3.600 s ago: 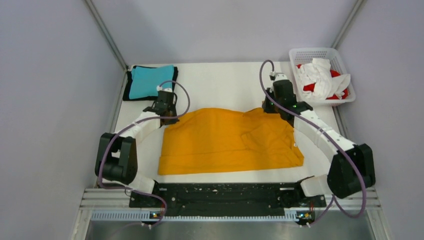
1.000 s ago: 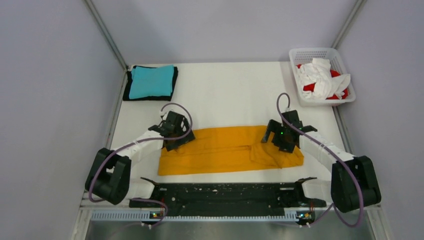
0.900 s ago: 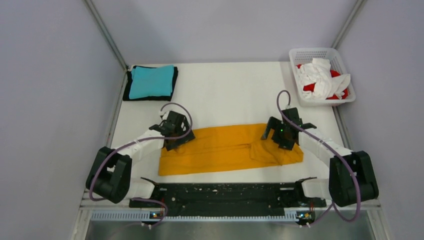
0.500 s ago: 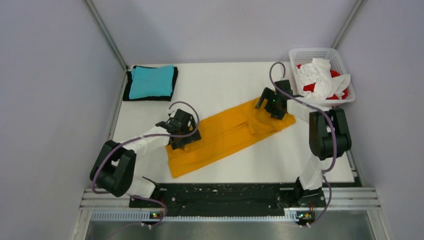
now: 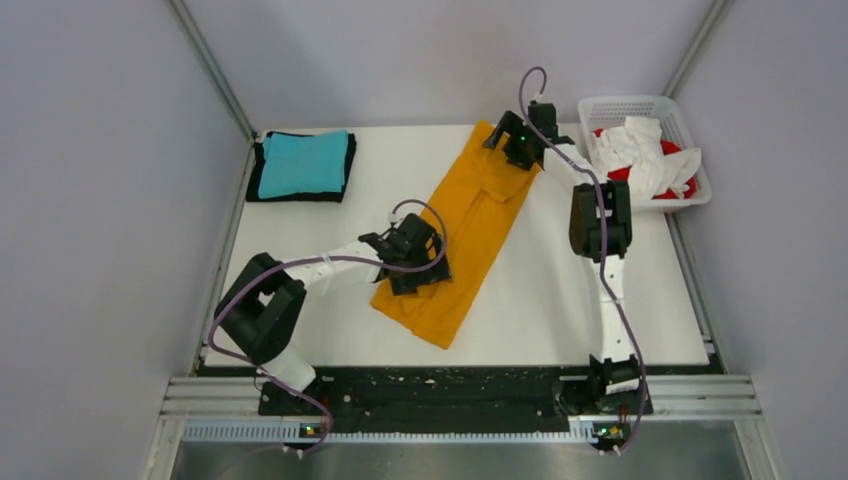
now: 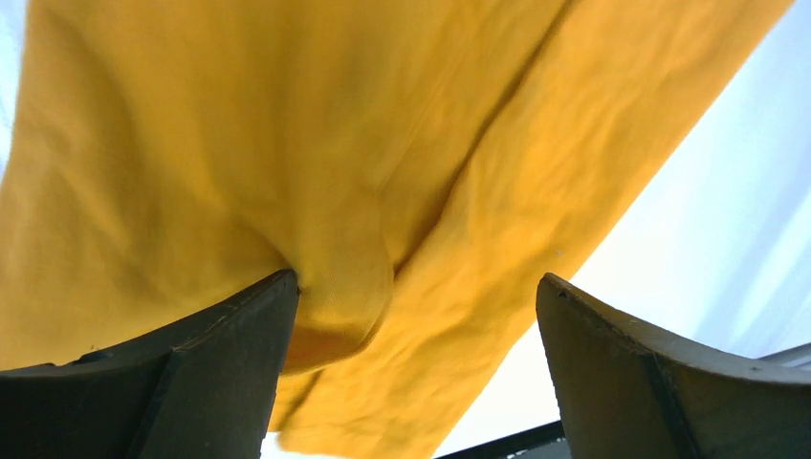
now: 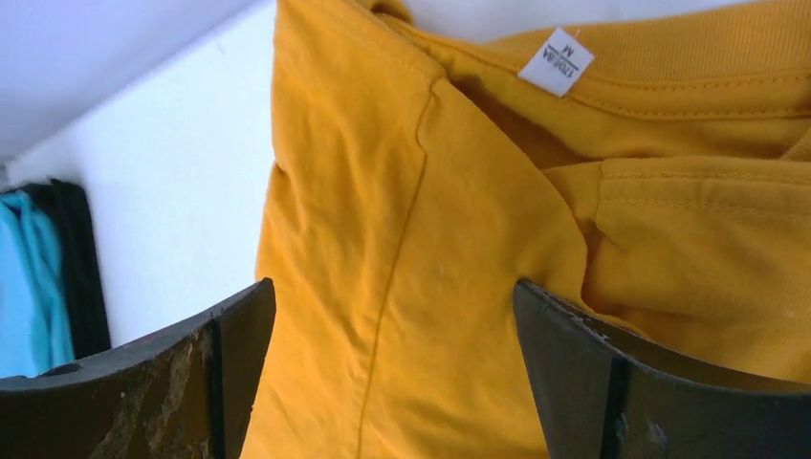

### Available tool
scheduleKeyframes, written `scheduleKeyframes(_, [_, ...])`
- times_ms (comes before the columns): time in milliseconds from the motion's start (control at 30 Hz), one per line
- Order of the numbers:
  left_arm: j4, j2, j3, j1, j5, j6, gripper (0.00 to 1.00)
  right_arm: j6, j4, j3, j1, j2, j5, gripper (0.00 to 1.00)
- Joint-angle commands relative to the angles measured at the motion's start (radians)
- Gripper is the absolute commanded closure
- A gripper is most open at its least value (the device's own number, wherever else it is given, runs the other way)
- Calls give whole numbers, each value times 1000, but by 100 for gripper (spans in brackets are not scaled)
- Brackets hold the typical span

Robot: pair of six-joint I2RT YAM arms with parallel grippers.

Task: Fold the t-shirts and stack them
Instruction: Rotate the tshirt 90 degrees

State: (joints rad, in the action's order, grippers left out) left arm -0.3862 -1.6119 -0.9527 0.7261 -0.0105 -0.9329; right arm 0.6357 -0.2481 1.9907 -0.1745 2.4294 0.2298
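Observation:
The orange-yellow t-shirt lies folded into a long strip, running diagonally from the table's near middle to the back. My left gripper stands open on its near end. In the left wrist view the fingers straddle the orange cloth, the left one pushing into a fold. My right gripper is open on the far end by the collar. The right wrist view shows the shirt between wide fingers and its white label. A folded teal t-shirt rests on a black one at the back left.
A white lattice basket at the back right holds crumpled white and red shirts, close beside my right gripper. Grey walls enclose the table on three sides. The black rail with both arm bases runs along the near edge.
The orange strip has swung from lying across the table to pointing toward the back. My right gripper went far back beside the basket; my left one shifted right toward the middle.

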Motion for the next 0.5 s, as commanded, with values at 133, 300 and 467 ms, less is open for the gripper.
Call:
scheduleKeyframes(133, [-15, -59, -64, 112, 41, -110, 1, 50, -41, 464, -84, 354, 4, 6])
scheduleKeyframes(300, [-12, -52, -98, 210, 51, -82, 1, 88, 104, 472, -114, 380, 16, 6])
scheduleKeyframes(467, [-97, -49, -179, 321, 26, 8, 1, 49, 117, 498, -135, 341, 3, 5])
